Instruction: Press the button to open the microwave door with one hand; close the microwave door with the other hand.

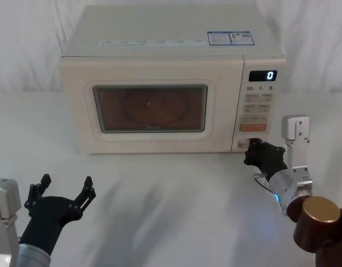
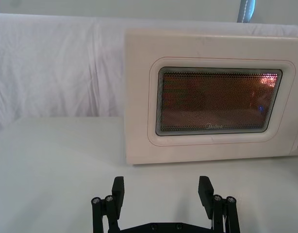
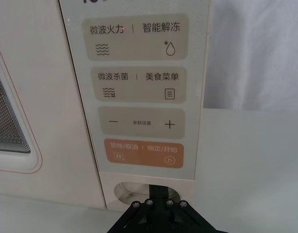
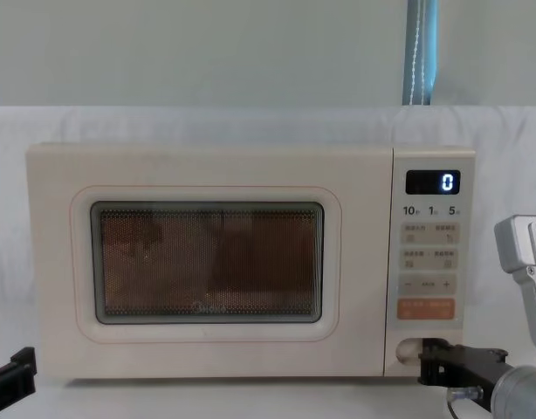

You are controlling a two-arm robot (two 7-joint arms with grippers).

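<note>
The cream microwave stands at the back of the table, and its door (image 1: 151, 108) (image 2: 217, 99) (image 4: 207, 262) lies flush and closed, the window glowing orange. The button (image 3: 132, 189) (image 4: 408, 351) is the wide pale key at the bottom of the control panel, under the orange key (image 3: 144, 153). My right gripper (image 1: 252, 148) (image 3: 157, 193) (image 4: 427, 360) is shut, its joined tips against the button and hiding the middle of it. My left gripper (image 1: 67, 181) (image 2: 161, 184) hangs open and holding nothing above the table, well in front of the door's left half.
The panel's display (image 1: 263, 75) reads 0. A white cloth hangs behind the table (image 1: 171, 194). Bare table lies between the left gripper and the microwave's front.
</note>
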